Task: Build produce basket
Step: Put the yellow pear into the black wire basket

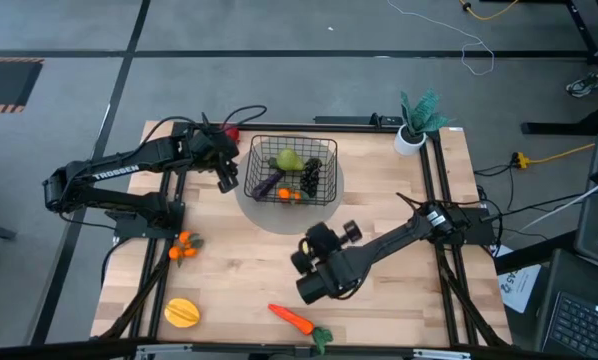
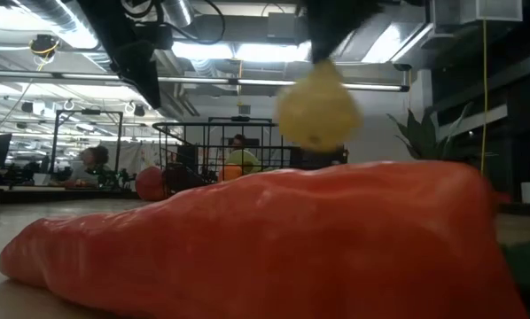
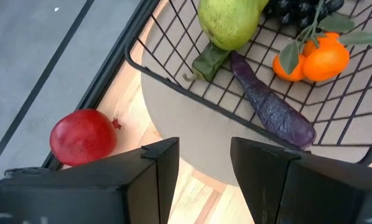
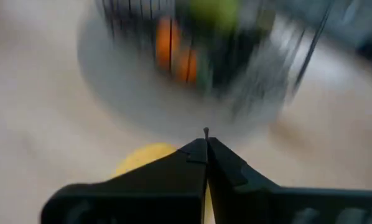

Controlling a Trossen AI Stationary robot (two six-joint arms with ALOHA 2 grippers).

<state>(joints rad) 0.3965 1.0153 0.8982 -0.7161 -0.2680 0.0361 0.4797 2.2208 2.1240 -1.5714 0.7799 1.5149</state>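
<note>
- Basket (image 1: 291,168) sits at the table's far middle, already holding a pear (image 3: 228,22), eggplant (image 3: 273,106), grapes (image 1: 312,176) and oranges (image 3: 316,57).
- Left gripper (image 3: 201,168) hovers beside it, open and empty, near the apple (image 3: 83,137).
- Right gripper (image 4: 206,152), clamped on a yellow fruit (image 2: 316,111), hangs in front of the basket.
- Carrot (image 1: 292,319), small oranges (image 1: 184,246) and another yellow fruit (image 1: 182,313) remain on the table.

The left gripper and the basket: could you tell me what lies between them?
Nothing: the left wrist view shows only bare grey mat between the open left gripper and the basket; the red apple sits off beside.
</note>
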